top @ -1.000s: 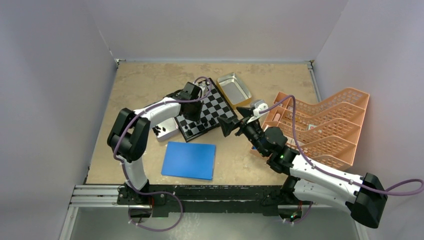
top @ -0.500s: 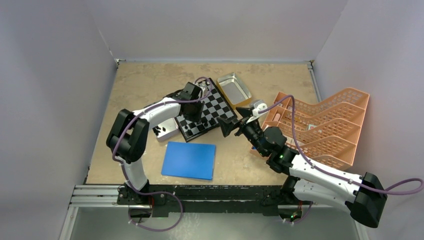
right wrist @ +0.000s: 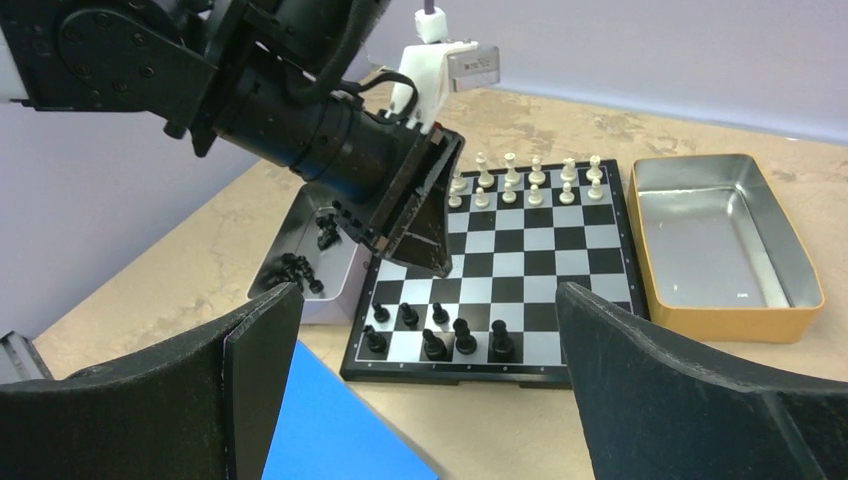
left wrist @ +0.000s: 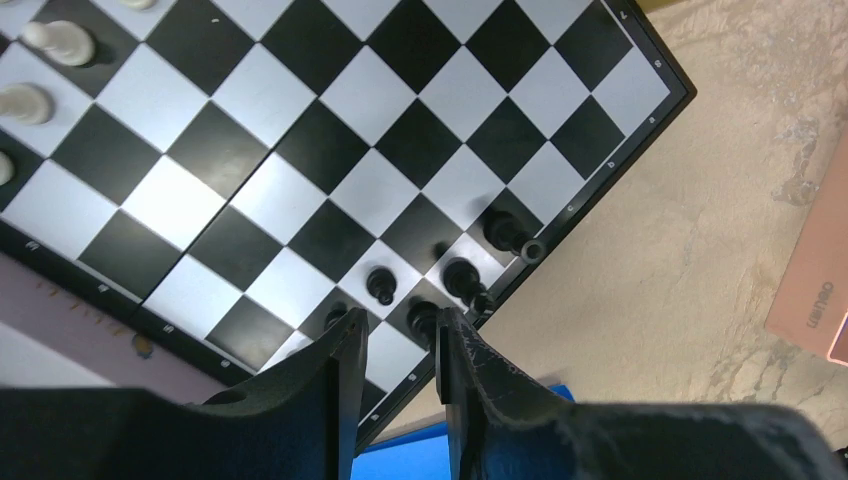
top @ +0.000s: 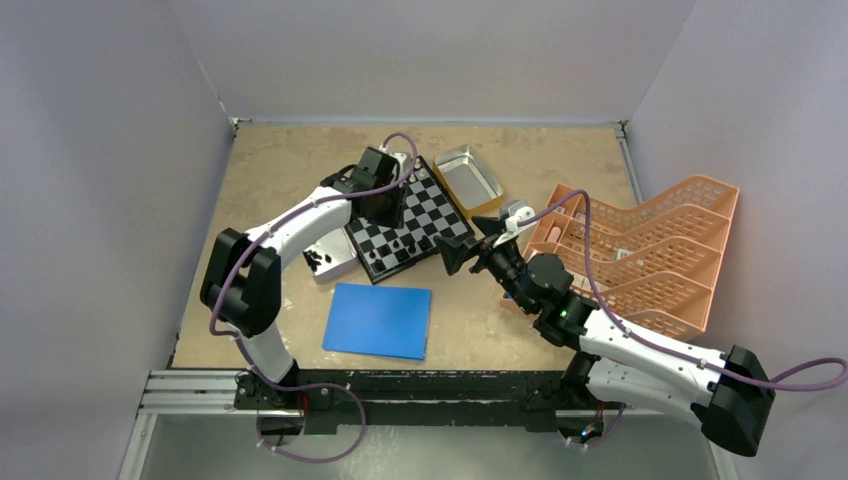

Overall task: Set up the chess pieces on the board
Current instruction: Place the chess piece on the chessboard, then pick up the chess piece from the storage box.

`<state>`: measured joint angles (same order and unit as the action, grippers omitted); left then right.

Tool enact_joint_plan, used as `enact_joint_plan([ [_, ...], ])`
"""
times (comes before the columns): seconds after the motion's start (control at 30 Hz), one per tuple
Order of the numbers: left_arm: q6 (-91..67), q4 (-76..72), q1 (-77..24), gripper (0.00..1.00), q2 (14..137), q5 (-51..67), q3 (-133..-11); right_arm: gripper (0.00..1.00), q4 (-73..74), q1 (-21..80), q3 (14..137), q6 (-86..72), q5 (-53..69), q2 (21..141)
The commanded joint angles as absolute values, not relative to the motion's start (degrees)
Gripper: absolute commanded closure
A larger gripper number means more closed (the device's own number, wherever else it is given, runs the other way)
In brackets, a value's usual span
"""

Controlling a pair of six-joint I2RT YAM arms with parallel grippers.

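Observation:
The chessboard (top: 428, 203) lies mid-table. Several black pieces (right wrist: 435, 335) stand on its two near rows, also seen in the left wrist view (left wrist: 462, 278). Several white pieces (right wrist: 525, 180) stand on its two far rows. My left gripper (top: 390, 213) hovers above the board's left part, also seen from the right wrist (right wrist: 438, 258). Its fingers (left wrist: 345, 370) are a little apart with nothing between them, above a black piece (left wrist: 422, 318). My right gripper (top: 455, 252) is wide open and empty beside the board's near right corner.
A metal tray (top: 335, 268) with loose black pieces (right wrist: 300, 268) sits left of the board. An empty orange-rimmed metal tray (right wrist: 715, 245) sits at its far right. A blue sheet (top: 378, 320) lies in front. An orange rack (top: 650, 250) stands on the right.
My left gripper has risen higher above the board. The right arm has not moved.

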<state>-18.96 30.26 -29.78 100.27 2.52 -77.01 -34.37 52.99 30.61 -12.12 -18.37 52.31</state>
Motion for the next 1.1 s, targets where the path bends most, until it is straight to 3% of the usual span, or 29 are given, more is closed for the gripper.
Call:
enact_joint_plan([
  [0.0,-19.8,31.6,-26.4,0.69,94.7,2.8,-78.6,0.01,-35.9,53.2,30.2,-14.4,-18.8,50.3],
  [0.23,-18.4,32.3,-15.0,0.7,88.8,6.5,-74.8,0.01,-34.3,53.2,32.1,-16.8,-13.8,50.9],
  [0.57,-16.9,31.1,-1.3,0.76,86.0,6.8,-69.6,0.01,-31.8,53.2,32.5,-17.2,-15.7,50.4],
  [0.83,-15.1,30.1,1.9,0.82,89.4,5.4,-67.2,0.03,-33.5,53.2,30.7,-16.6,-13.5,47.1],
  [1.07,-12.8,31.2,1.8,0.8,94.0,6.5,-69.0,0.03,-34.0,53.2,30.8,-16.8,-12.4,47.6],
])
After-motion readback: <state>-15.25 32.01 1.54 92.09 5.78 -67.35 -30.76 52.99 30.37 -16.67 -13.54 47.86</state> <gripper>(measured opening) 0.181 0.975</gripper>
